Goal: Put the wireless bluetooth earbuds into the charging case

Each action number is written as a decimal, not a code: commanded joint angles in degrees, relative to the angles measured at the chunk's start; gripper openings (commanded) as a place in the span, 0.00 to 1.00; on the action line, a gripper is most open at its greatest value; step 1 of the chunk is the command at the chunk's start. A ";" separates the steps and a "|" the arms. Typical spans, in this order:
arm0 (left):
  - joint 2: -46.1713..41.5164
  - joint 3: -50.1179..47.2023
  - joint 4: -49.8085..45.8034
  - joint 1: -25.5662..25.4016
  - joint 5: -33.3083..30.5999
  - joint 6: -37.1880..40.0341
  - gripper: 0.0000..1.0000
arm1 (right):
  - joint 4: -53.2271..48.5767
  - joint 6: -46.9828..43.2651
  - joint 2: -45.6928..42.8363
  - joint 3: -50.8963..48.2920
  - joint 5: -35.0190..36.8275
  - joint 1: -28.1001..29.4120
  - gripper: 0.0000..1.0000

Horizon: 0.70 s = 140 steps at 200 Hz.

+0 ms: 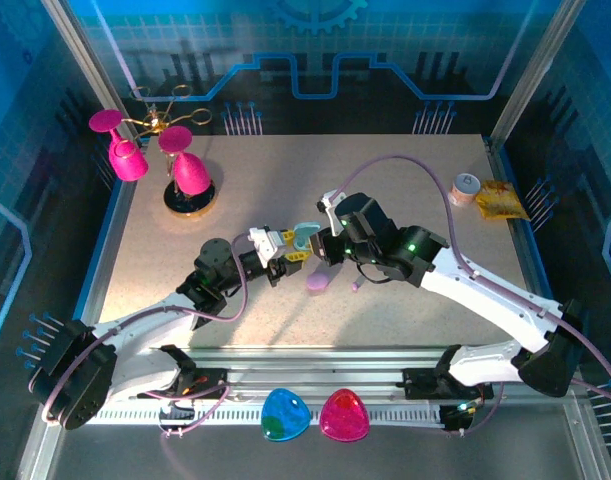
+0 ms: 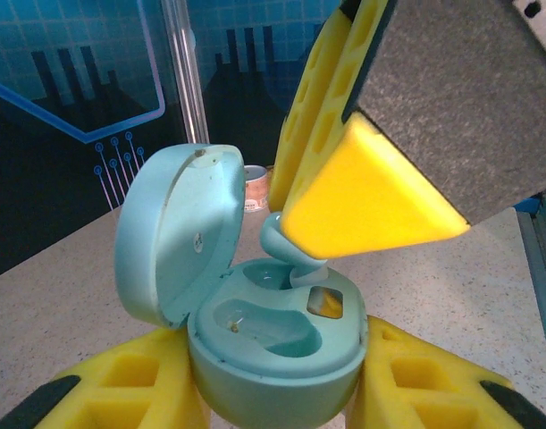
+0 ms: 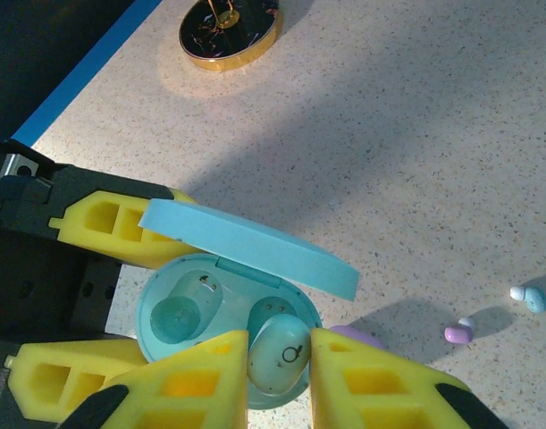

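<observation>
Speckled beige tabletop (image 1: 405, 200) in a blue-lit enclosure; both grippers meet mid-frame in the top view.
The left gripper (image 2: 277, 398) is clamped on a pale teal pebble-shaped charging case (image 2: 281, 344) with its lid up. The right gripper (image 3: 280, 380) pinches a pale blue-white earbud (image 3: 280, 353) at the case's lower-right well, possibly not seated. At lower right in the right wrist view, a loose light purple earbud (image 3: 457, 334) and a loose blue-white earbud (image 3: 529, 298) lie on the table.

The table (image 1: 405, 210) is pale and speckled. At its far left stands a round black stand (image 1: 190, 198) with pink glasses (image 1: 192, 174). At the far right lie a small tin (image 1: 466, 188) and a yellow packet (image 1: 502, 201). Near the middle lie a purple earbud (image 3: 457, 334), a blue earbud (image 3: 529, 298) and a purple lump (image 1: 318, 282), maybe a case.
</observation>
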 commanded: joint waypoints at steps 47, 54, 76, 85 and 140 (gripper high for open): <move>-1.22 1.81 2.12 -0.39 0.96 -1.22 0.20 | 0.03 -1.19 0.16 -0.06 -0.93 -1.24 0.28; -1.20 1.81 2.10 -0.38 0.96 -1.20 0.20 | 0.24 -1.28 -0.02 0.07 -1.54 -1.29 0.29; -0.71 1.81 2.61 -0.31 0.96 -1.22 0.20 | 1.82 -1.15 -1.50 -0.63 -3.48 -1.38 0.33; -0.54 1.73 2.91 -0.27 0.88 -1.21 0.20 | 2.68 -0.81 -2.32 -1.30 -4.25 -1.60 0.35; 0.35 0.63 5.74 0.63 1.32 -2.39 0.20 | 7.72 1.94 -8.55 -7.76 -5.51 -5.12 0.47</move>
